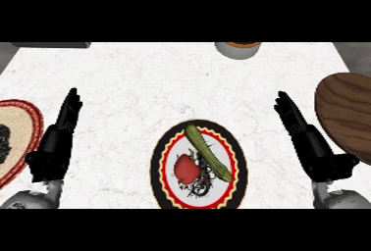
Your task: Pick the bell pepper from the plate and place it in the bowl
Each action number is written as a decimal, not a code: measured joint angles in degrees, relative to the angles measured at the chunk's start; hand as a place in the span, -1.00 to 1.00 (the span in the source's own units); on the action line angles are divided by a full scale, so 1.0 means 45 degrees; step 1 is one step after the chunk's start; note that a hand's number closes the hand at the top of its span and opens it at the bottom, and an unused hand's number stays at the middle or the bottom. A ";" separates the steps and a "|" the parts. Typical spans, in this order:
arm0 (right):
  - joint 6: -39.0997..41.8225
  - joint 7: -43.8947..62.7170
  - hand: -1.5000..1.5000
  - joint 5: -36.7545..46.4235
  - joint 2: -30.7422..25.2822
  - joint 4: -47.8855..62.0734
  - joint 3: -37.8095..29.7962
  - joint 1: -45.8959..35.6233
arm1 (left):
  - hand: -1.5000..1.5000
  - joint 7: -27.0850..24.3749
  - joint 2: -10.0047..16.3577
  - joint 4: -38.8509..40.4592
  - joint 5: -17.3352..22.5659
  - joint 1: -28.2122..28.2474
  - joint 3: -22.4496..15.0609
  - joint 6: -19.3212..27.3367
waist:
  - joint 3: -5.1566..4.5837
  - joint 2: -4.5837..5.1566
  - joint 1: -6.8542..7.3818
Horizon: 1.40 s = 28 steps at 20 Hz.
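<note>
White marbled counter (145, 83) is seen from steeply above. Near the lower edge, midway between the two forearms, a round plate (156, 169) with a black rim and a red-and-yellow scalloped ring is set. The red bell pepper (185, 169) is found on the plate's white centre, left of middle, and a long green cucumber (210, 154) is laid diagonally just beside it (the two look to be touching).

The brown wooden board (351, 117) is placed at the right edge, well apart from the plate and cut off by the frame. The right hand (313, 142) is held between plate and board, its fingers (286, 105) straight and clamped on nothing. The left hand (52, 147) is likewise kept flat with fingers extended, holding nothing, beside a red-rimmed woven dish (18, 122) at the left edge. A pale bowl (238, 50) is seen at the far edge.
</note>
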 measured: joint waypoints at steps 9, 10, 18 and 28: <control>-0.2247 0.0621 -1.00 0.2078 0.0169 -0.1231 -0.0474 0.0564 | 0.00 0.1144 0.0452 0.0086 -0.0414 -0.0889 0.0838 -0.0160 | 0.0216 0.0034 -0.0462; -0.2849 0.0425 -1.00 0.2399 0.0426 -0.1483 -0.0506 0.0875 | 0.00 0.1148 0.0371 0.0226 -0.0426 -0.0937 0.0818 -0.0179 | 0.0236 0.0050 -0.0476; -0.3537 0.0455 -1.00 0.5652 -0.0281 -0.4712 0.1377 0.3224 | 0.00 0.1771 0.0371 -0.0014 -0.0478 -0.1100 0.0993 -0.0603 | 0.0276 0.0079 -0.0247; -0.0009 0.7952 -1.00 0.9254 -0.2006 -0.6899 0.3222 0.1075 | 0.00 0.2023 0.0106 0.0211 -0.0728 -0.1717 0.0909 -0.0784 | 0.0230 0.0150 0.0097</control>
